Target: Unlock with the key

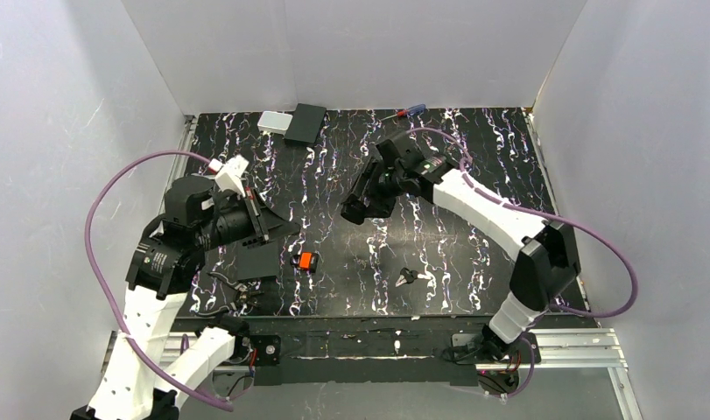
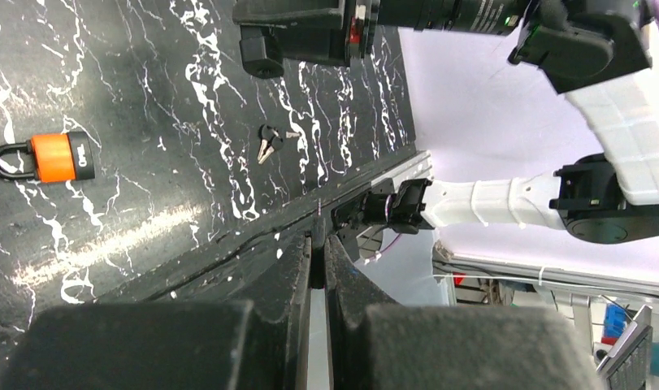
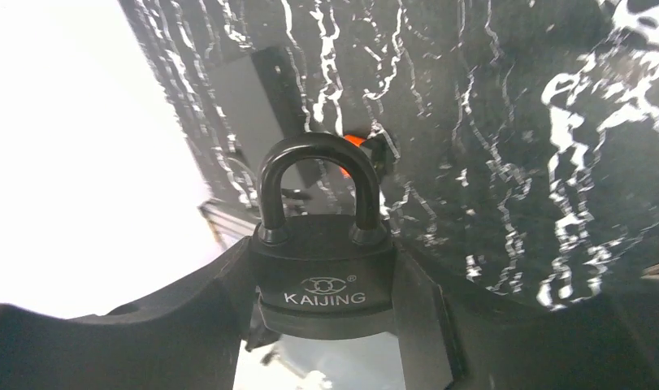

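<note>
My right gripper (image 1: 353,210) is held above the middle of the table, shut on a black padlock (image 3: 323,280) marked KAIJING. Its jaws clamp the two sides of the body, and the closed shackle (image 3: 318,150) points away from the palm. The key (image 1: 408,277) lies flat on the table at the front middle, with a dark head and a silvery blade. In the left wrist view (image 2: 267,145) it looks like two keys joined together. My left gripper (image 1: 285,226) is raised at the left, pointing right, its jaws together with only a thin slit (image 2: 318,240).
An orange-bodied padlock (image 1: 307,260) lies between my arms and also shows in the left wrist view (image 2: 54,157). A black box (image 1: 305,122), a white block (image 1: 272,121) and a small screwdriver (image 1: 405,111) lie at the back. A dark tool (image 1: 239,287) lies front left.
</note>
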Tool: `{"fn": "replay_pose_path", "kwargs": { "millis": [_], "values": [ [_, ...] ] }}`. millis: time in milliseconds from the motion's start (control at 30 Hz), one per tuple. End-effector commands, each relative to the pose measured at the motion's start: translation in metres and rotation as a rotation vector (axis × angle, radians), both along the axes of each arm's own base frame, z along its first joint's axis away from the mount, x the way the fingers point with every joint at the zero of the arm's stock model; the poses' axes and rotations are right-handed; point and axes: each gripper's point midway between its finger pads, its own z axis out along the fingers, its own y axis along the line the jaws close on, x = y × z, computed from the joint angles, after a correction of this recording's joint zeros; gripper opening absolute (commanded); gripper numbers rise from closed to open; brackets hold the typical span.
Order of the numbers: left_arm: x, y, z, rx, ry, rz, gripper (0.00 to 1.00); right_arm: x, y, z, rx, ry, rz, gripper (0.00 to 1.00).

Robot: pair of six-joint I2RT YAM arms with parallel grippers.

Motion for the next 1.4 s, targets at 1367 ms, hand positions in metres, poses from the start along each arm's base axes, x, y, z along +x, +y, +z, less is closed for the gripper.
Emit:
{"fn": "replay_pose_path", "kwargs": {
  "millis": [1367],
  "values": [
    [0.011, -0.018, 0.105, -0.153, -0.653, -0.125, 0.00, -0.022, 0.009, 0.197, 0.925, 0.239, -0.316, 0.01]
  ]
}}
